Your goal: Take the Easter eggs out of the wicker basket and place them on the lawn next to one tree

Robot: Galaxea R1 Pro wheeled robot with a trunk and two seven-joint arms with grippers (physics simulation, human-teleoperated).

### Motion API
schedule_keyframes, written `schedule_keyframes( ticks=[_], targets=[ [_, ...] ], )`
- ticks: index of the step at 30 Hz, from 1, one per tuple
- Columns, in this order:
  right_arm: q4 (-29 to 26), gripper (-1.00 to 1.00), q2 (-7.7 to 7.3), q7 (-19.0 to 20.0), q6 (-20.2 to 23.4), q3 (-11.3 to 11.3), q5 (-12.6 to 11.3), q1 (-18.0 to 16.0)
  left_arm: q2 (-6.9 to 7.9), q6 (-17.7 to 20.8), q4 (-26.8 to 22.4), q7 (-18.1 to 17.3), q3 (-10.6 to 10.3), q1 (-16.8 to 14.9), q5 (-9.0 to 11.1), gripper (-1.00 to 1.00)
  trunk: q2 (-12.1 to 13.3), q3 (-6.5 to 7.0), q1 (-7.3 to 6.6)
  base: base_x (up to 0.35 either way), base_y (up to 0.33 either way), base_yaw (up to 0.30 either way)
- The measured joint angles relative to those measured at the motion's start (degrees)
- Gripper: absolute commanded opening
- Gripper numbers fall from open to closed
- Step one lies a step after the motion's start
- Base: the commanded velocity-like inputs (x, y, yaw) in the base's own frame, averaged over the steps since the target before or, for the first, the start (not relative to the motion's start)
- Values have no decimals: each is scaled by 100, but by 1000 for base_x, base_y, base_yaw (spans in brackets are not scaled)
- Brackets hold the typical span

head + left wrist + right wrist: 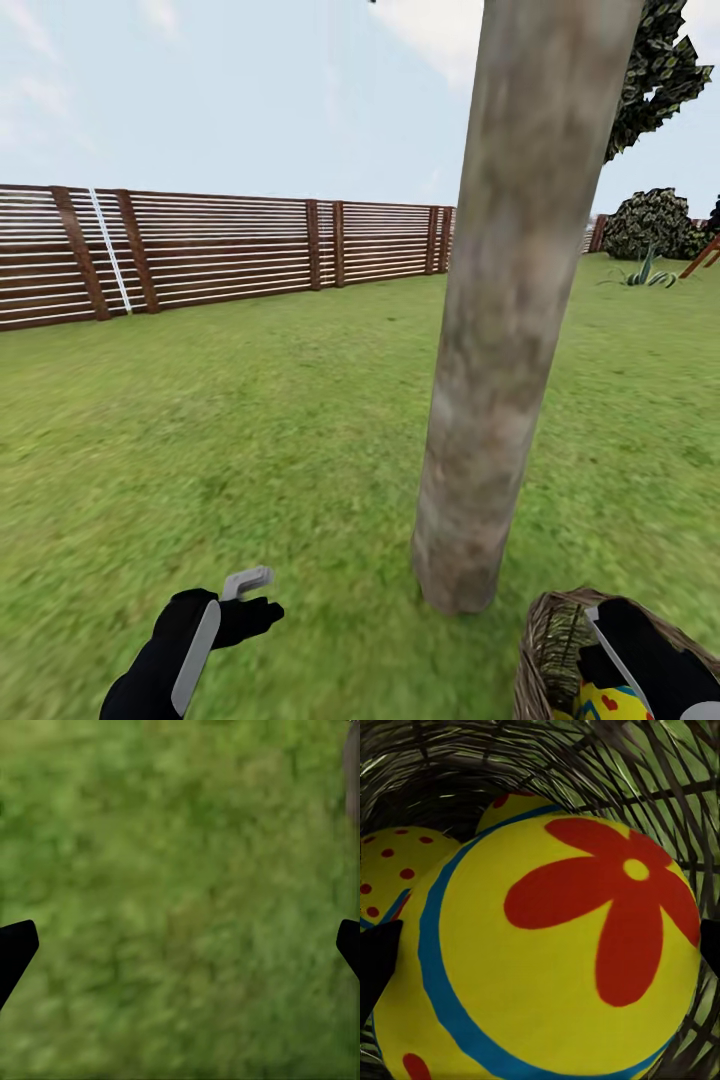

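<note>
1. Head view, nearest first: right gripper (610, 668) lowered into the wicker basket (545, 640) at the lower right corner, with part of a yellow egg (612, 703) showing just below it. Finger spread hidden here by the arm and rim.
2. Head view, lower left: left gripper (250, 600) held low over bare lawn (250, 420), well apart from the basket, carrying nothing.
3. Head view, centre: tree (510, 300) with thick pale trunk rooted in the grass just beside the basket, between the two arms. Brown slat fence (220, 245) across the background.
4. Left wrist view: fingertips (15, 949) at opposite edges, spread wide, grass between them, a sliver of trunk at one border. Hand open and empty.
5. Right wrist view: flower-painted egg (562, 952) directly ahead along the fingers, very close, one fingertip (376, 960) on each side of it. Jaws apart and straddling the egg; contact not confirmable.
6. Right wrist view, contents: two more eggs behind the first, a red-dotted egg (394, 870) and a partly hidden third egg (506, 804). All three in the basket.
7. Judgement: right arm far nearer; egg straight ahead of the fingers; long axis not readable. Closure on the flower egg, then a lift clear of the rim toward the trunk base.
</note>
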Motion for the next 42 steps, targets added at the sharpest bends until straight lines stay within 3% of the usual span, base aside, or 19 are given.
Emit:
schedule_keyframes(
  ticks=[42],
  targets=[
    [8,-100,8,-3,1,0,0,0,0,0,0,-1,0,0,0,100,1685,754,-923,0,0,0]
  ],
)
